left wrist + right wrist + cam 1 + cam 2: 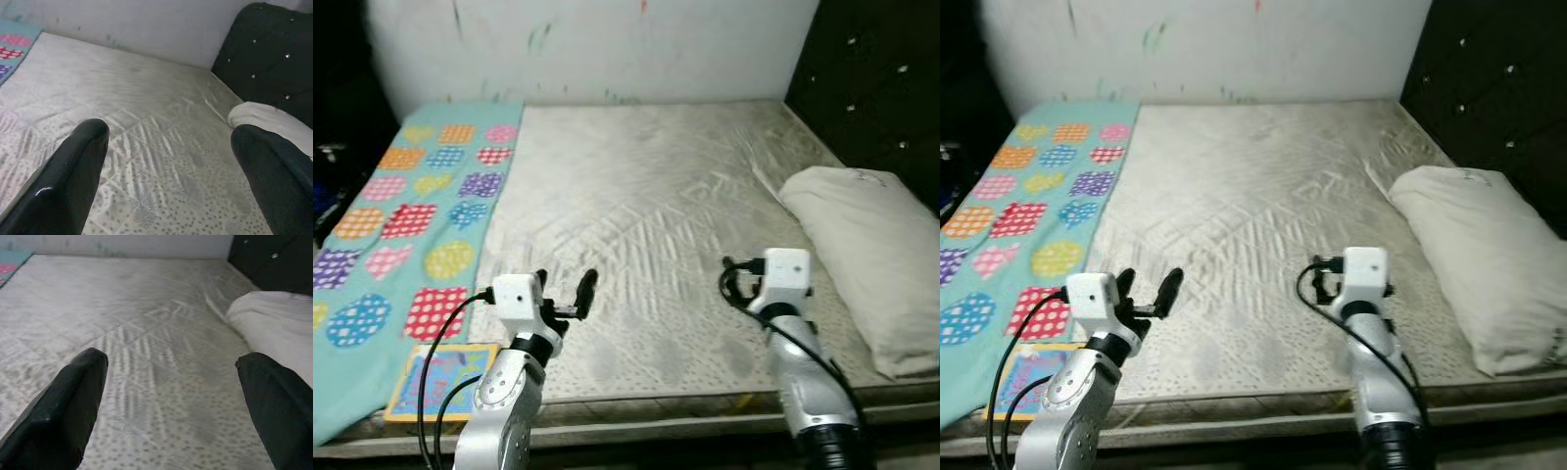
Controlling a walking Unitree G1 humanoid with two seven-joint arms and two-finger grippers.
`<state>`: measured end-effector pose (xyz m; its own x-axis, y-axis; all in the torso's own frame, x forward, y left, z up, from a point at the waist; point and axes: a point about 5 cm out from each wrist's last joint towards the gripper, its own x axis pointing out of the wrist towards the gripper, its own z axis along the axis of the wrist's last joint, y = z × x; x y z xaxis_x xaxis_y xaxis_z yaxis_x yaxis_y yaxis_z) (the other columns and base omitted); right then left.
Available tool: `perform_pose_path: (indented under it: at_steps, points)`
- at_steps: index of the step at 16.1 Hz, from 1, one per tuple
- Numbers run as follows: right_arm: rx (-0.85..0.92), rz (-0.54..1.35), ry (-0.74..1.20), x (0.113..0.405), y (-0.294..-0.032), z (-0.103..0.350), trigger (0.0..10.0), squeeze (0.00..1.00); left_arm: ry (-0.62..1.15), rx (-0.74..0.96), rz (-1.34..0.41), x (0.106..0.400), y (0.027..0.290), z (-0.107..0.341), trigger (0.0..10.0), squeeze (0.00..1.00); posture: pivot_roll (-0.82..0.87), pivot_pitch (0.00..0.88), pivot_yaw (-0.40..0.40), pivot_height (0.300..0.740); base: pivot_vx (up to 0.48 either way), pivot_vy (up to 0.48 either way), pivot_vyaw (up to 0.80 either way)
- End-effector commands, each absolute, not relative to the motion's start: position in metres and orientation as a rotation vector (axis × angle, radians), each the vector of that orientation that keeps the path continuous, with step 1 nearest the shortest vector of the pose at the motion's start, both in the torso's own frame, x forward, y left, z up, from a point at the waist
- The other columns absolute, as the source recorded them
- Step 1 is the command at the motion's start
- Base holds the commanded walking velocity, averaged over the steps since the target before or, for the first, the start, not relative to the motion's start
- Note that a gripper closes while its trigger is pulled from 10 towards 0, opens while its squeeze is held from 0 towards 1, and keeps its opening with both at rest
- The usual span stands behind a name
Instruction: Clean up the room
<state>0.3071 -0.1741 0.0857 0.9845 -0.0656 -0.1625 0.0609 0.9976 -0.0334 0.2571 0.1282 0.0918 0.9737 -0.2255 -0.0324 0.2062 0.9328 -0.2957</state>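
Low in the frame, over the near edge of the mattress, both end effectors hang with nothing in them: the left end effector has its black fingers spread apart and angled up toward the middle of the bed, and the right end effector likewise shows its two fingers wide apart in its wrist view, aimed across the bare quilted surface. Judging by this readiness, the arms are held forward to reach for whatever needs tidying. To the right of the frame lies a white pillow against the dark tufted headboard; along the left runs a teal blanket with coloured hearts, and at lower left a picture book rests on the blanket's near end.
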Motion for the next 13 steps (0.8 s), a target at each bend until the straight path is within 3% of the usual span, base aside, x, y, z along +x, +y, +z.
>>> perform_pose_path:
  at_steps: [1, 5, 13]
  points:
    - [-0.023, -0.042, 0.148, 0.3094, -0.1659, 0.0901, 10.0, 0.0, 0.077, -0.295, -0.205, 0.2555, 0.134, 0.09, 10.0, 0.0, -0.1, 0.0, -0.019, 0.74, 0.0, 0.0, 0.0]
    - [-0.021, -0.035, 0.154, 0.3056, -0.1685, 0.0886, 10.0, 0.0, 0.077, -0.29, -0.223, 0.2548, 0.1326, 0.0901, 10.0, 0.0, -0.1, 0.0, -0.019, 0.74, 0.0, 0.163, 0.0]
    - [-0.018, -0.022, 0.16, 0.3063, -0.1654, 0.0879, 10.0, 0.0, 0.085, -0.267, -0.208, 0.2545, 0.1353, 0.0889, 10.0, 0.0, -0.09, 0.0, -0.024, 0.74, 0.0, 0.473, 0.0]
